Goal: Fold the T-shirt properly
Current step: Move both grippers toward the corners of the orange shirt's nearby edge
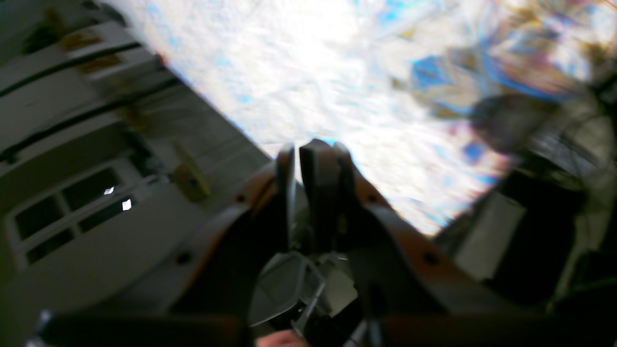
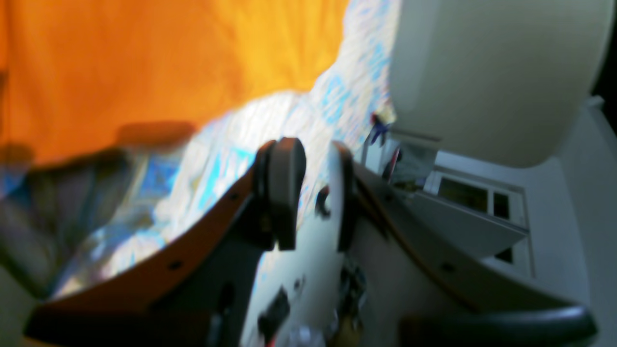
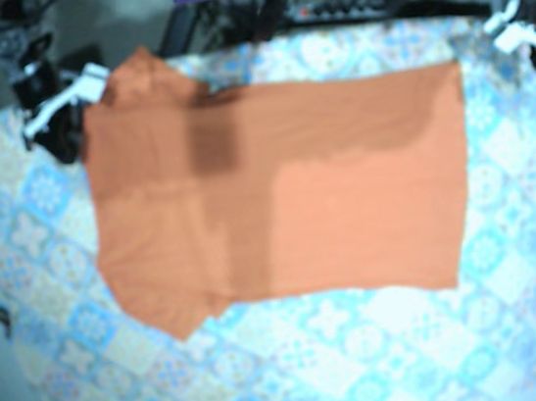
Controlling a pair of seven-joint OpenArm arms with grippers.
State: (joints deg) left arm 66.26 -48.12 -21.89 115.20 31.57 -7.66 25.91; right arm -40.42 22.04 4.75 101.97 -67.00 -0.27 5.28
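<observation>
— Where is the shirt (image 3: 278, 199)?

— Spread flat on the patterned cloth (image 3: 366, 346), filling the middle of the base view. Its right part is a plain rectangle. The left part is darker, with a still darker patch near the top. One sleeve (image 3: 141, 64) pokes out at the top left and a point of fabric sticks out at the bottom left.

— And the left pincer (image 1: 298, 154)?

— Its fingers are all but together, with only a thin slit between them and nothing in it. It hangs above bare cloth (that view is badly blurred). From above, its arm sits at the top right, a little apart from the shirt's corner.

— The right pincer (image 2: 313, 149)?

— Parted by a modest gap and holding nothing. Cloth shows through the gap, and the shirt's orange edge lies beyond the tips, up and to the left. In the base view that arm is at the top left, just beside the sleeve.

— Is it touching the fabric?

— No, though how high it is I cannot tell.
</observation>
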